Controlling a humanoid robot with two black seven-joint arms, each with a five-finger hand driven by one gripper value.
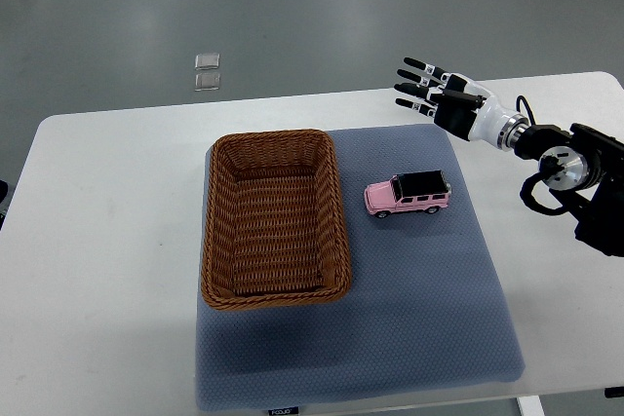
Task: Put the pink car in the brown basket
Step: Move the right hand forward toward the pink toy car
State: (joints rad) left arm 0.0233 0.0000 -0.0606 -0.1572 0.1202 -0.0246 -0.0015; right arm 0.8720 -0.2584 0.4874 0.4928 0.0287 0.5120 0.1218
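While my right robot hand [429,90] hovers spread and empty, the small pink toy car [408,193] sits outside the brown woven wicker basket [275,218]; nothing done.

We see an evenly lit top view under soft, diffuse overhead light, bright without harshness. The white rectangular table [117,241] is near overexposure, its surface almost featureless. The grey textured fabric mat [429,319] carries a faint, soft-edged shadow just below the brown woven wicker basket [275,294], and a thin one under the small pink toy car with a black roof [408,194]. The grey floor [292,7] shows pale, hazy reflections. Focus is reasonably sharp throughout; the weave and mat texture stay legible. The table edges bow slightly.
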